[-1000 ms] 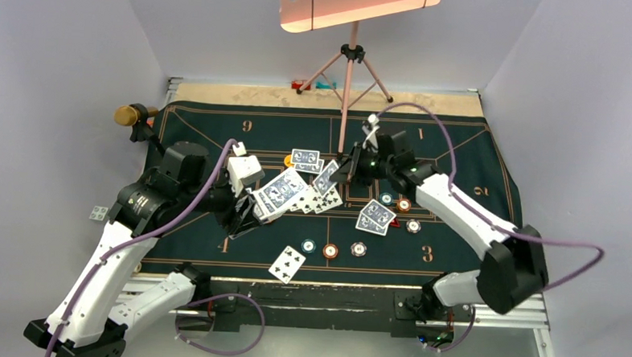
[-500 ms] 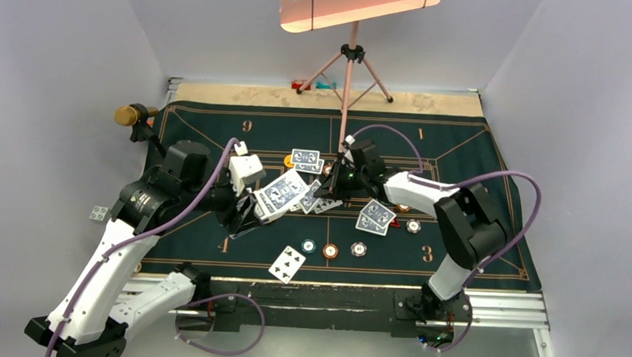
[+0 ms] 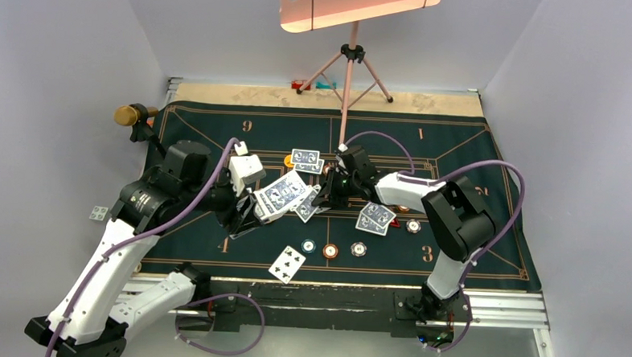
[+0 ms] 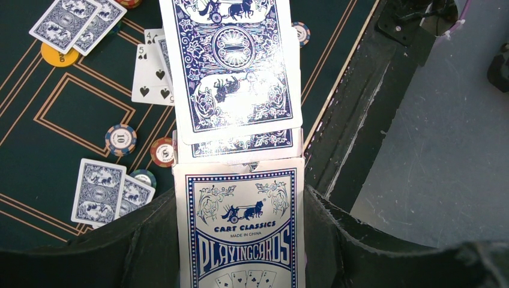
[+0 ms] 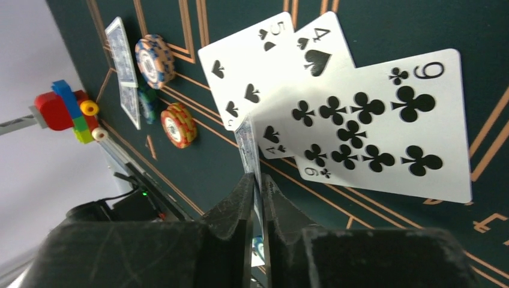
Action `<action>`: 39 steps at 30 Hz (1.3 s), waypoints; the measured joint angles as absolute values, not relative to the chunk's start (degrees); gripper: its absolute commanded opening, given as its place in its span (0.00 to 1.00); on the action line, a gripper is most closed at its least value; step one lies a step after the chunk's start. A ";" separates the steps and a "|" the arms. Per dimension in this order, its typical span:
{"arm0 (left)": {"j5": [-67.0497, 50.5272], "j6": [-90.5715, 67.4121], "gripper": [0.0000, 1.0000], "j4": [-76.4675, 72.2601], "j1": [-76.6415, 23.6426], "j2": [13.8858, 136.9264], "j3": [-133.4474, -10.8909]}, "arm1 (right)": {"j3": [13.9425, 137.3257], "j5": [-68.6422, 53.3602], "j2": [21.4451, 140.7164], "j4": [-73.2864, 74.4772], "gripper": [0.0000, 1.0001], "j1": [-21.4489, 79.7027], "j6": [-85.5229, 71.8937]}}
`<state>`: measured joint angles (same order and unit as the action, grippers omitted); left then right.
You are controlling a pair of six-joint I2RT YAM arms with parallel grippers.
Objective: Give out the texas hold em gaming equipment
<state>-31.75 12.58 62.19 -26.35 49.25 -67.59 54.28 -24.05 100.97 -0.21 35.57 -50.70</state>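
Seemingly mid-deal. Pinched edge-on in the right gripper (image 5: 257, 180): a blue-backed card (image 5: 245, 141), beside the five of spades (image 5: 246, 78). Clamped in the left gripper (image 4: 240, 201): the card box (image 4: 240, 246). Next: lay flat, release.

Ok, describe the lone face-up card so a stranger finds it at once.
Follow the green mat to its near edge. Left of the row of three chips lies one card. It is face up with black pips, and touches no other card.
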 measured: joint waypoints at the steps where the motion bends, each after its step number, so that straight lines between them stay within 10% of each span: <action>1: -31.73 12.60 0.00 62.19 -26.35 49.21 -67.61 | 54.54 -23.73 101.54 0.30 0.34 35.57 -50.39; 22: -31.75 12.58 0.00 62.24 -26.35 48.36 -67.61 | 61.93 -14.83 89.54 23.55 0.85 35.57 -42.74; 39: -32.53 12.56 0.00 62.17 -26.35 48.47 -67.61 | 72.27 -26.65 72.27 21.21 0.94 36.38 -43.79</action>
